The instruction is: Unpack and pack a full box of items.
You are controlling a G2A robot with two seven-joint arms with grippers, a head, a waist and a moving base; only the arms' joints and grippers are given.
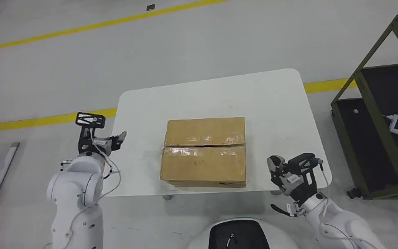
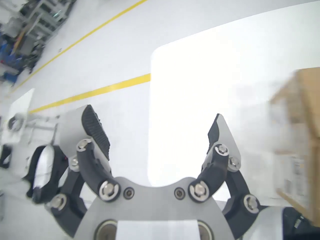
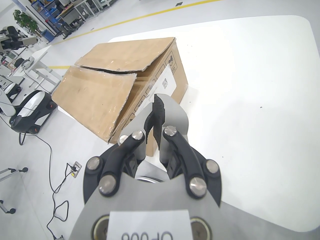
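A brown cardboard box sits in the middle of the white table, its two top flaps folded down and meeting at a seam across the middle. In the right wrist view the box has flaps that gape slightly at the near corner, and a white label on its side. My left gripper is open with nothing in it, off the table's left edge and apart from the box. My right gripper is shut on nothing, near the table's front right corner, short of the box's side.
A dark green metal frame cart stands on the floor to the right of the table. Yellow floor lines run behind and beside the table. Bare tabletop lies behind and to the right of the box.
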